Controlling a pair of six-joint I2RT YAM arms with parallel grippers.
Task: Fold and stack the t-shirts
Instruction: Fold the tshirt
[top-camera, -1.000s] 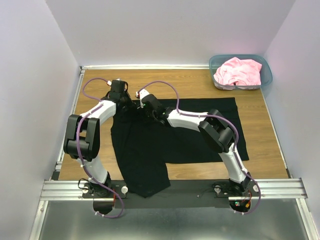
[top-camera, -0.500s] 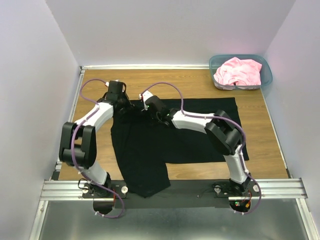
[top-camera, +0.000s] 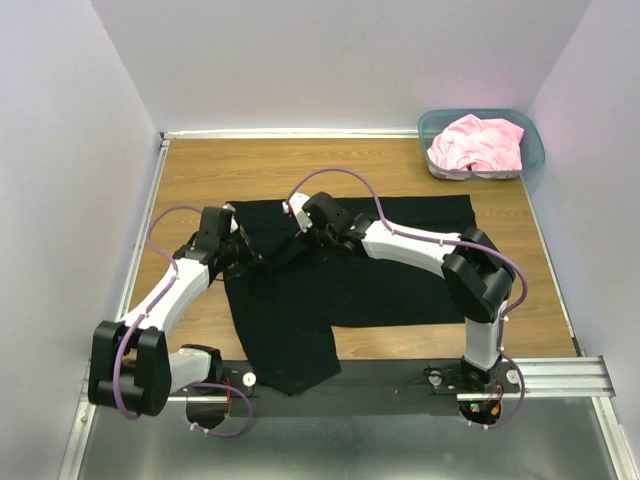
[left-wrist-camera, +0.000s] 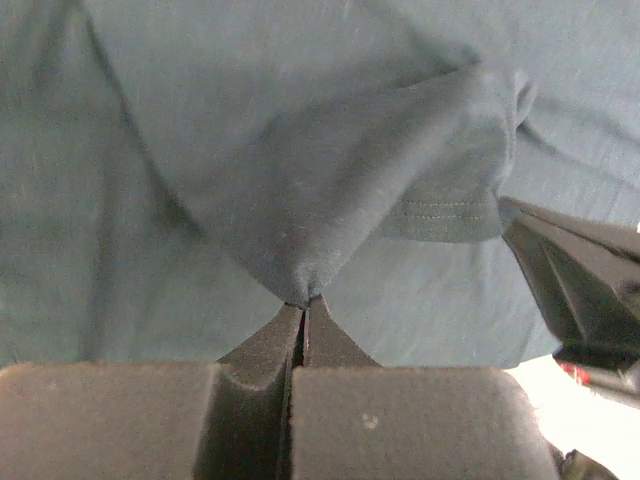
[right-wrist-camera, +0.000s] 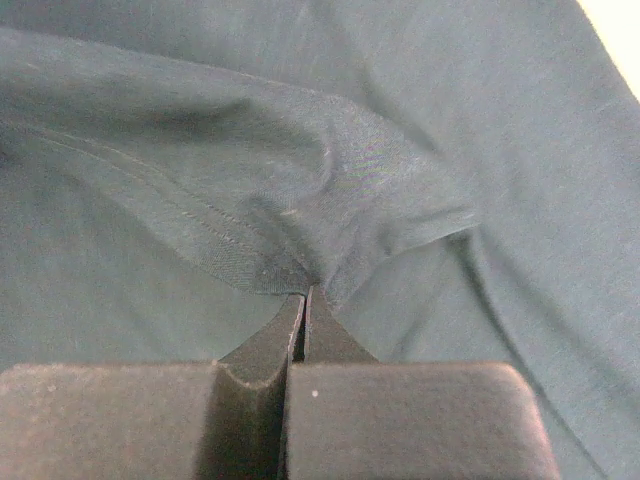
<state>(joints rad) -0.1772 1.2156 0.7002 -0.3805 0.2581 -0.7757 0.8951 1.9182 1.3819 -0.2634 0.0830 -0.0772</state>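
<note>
My left fingers (left-wrist-camera: 288, 328) have drawn back and my right fingers (right-wrist-camera: 290, 322) have closed, each pinching a peak of the large plain black cloth t-shirt (top-camera: 400, 275) spread beneath them on the wooden counter (top-camera: 300, 170); folding barely begun, crumpled light pink t-shirt (top-camera: 478, 143) well beyond, untouched.

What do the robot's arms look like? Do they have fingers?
The left arm and right arm are white tubes with chunky black joints and looping purple cables. The left gripper and right gripper each have two dark grey wedge-shaped fingers.
</note>
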